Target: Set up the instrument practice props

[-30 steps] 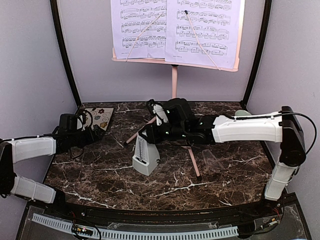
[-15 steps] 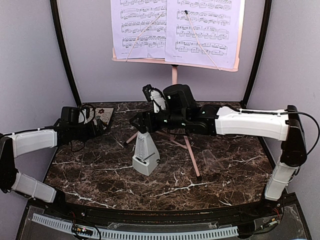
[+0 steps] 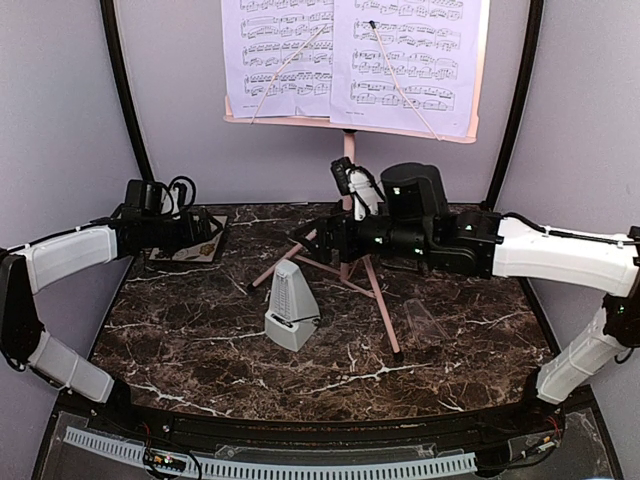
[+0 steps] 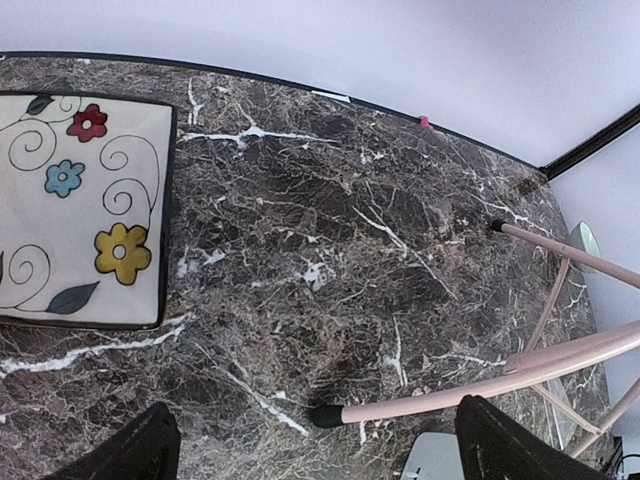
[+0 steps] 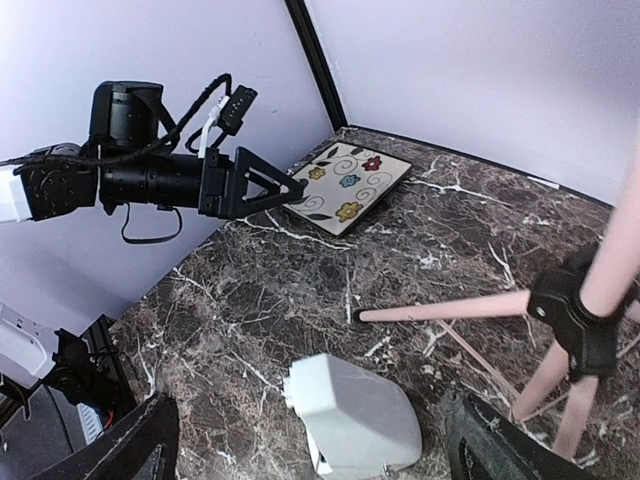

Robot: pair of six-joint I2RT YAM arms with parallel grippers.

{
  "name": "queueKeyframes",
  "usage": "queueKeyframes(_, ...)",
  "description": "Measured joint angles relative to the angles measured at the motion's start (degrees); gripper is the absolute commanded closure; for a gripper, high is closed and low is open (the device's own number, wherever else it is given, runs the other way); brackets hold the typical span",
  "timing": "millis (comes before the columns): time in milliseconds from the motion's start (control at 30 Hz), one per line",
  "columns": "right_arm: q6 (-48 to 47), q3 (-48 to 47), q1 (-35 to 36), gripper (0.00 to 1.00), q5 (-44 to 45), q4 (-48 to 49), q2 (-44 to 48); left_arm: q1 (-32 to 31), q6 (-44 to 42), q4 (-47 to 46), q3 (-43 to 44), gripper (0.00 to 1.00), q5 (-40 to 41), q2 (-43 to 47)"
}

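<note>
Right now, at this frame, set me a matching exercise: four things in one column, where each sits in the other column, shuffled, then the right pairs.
Things:
1. metronome
2. floral tile
3. sheet-music pages
4. clear cover

Places:
A. up on the ledge of the music stand, at the back
B. far left corner of the table
C. on the table, right of the stand's legs
D. upright, mid-table, in front of the stand

Pairs: 1-D, 2-B, 3-A, 4-C
</note>
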State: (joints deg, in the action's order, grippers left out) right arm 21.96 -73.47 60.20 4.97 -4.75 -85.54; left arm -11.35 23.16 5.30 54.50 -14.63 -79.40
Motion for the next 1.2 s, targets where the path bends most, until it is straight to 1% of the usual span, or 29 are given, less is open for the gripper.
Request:
queueKeyframes(233,4.6,12.8,-2.3,0.03,3.5,-3.2,12.5,0.2,-0.7,3.1,2.4,0.01,0.2,-0.2)
queueKeyframes(367,7.3,20.2,-6.9,0.00,5.6,-5.4,19.8,0.5,-2.6,6.5,3.6,0.01,0.8,-0.2)
queueKeyframes(533,9.4,27.4,-13.9,0.00,7.0,-6.3,26.7,0.7,-4.5,10.4,3.5,0.01,1.7,0.0)
queueKeyframes(667,10.5,31.5,-19.8,0.00,6.5,-7.3,29.1,0.7,-5.0,12.1,0.7,0.01,2.6,2.4)
queueKeyframes(867,11.8,37.3,-27.7,0.00,3.4,-7.4,30.0,0.8,-4.4,13.8,-5.7,0.01,3.6,6.3)
queueKeyframes(1000,13.0,40.5,-30.0,0.00,2.2,-6.6,30.0,0.8,-1.2,13.8,-9.6,0.01,4.0,8.2)
queueKeyframes(1200,14.5,44.4,-30.6,0.00,1.0,-4.2,30.0,0.8,2.6,13.8,-11.8,0.01,4.9,8.2)
